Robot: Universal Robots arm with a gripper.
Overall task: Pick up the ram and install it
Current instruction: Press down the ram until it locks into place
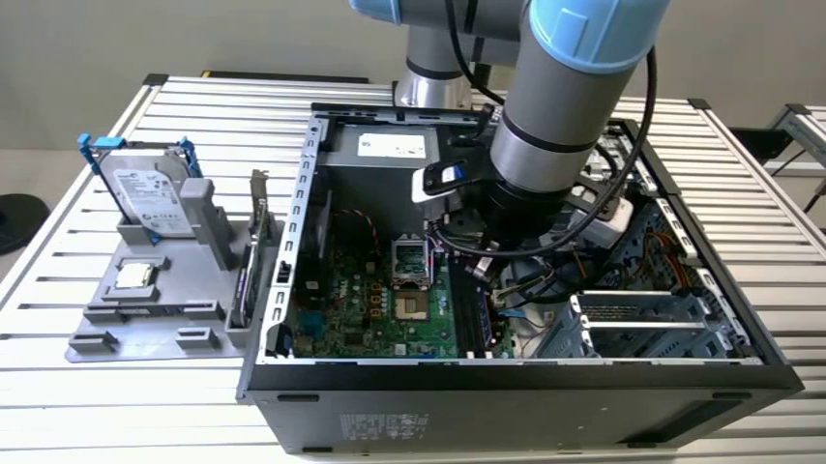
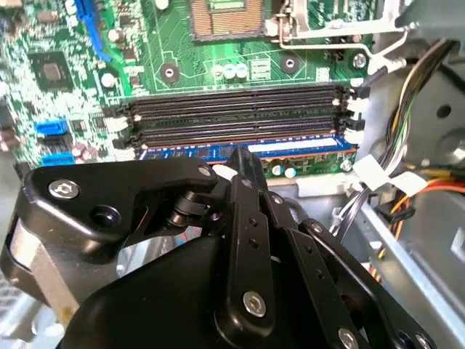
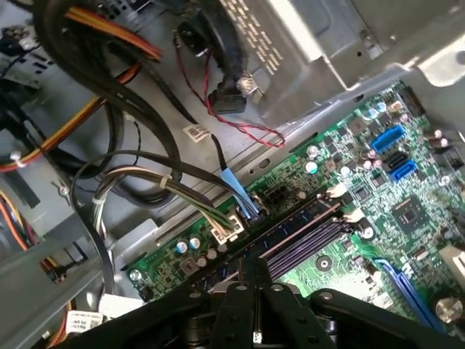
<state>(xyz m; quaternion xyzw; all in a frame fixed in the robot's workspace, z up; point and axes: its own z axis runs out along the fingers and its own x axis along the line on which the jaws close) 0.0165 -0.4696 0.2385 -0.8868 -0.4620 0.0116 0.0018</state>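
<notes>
Slatted metal tabletop (image 1: 116,406) carries an open computer case (image 1: 516,387), and I have the arm reaching down into it. In the second wrist view, my gripper (image 2: 236,161) hangs right over the memory slots (image 2: 232,116) on the green motherboard (image 2: 73,58). Its fingers are drawn together on the top edge of the ram (image 2: 290,149), which stands blue in the slot nearest the claw, directly beneath the fingertips. A hard drive (image 1: 142,193) sits in the grey holder (image 1: 142,319) at the exterior view's left.
</notes>
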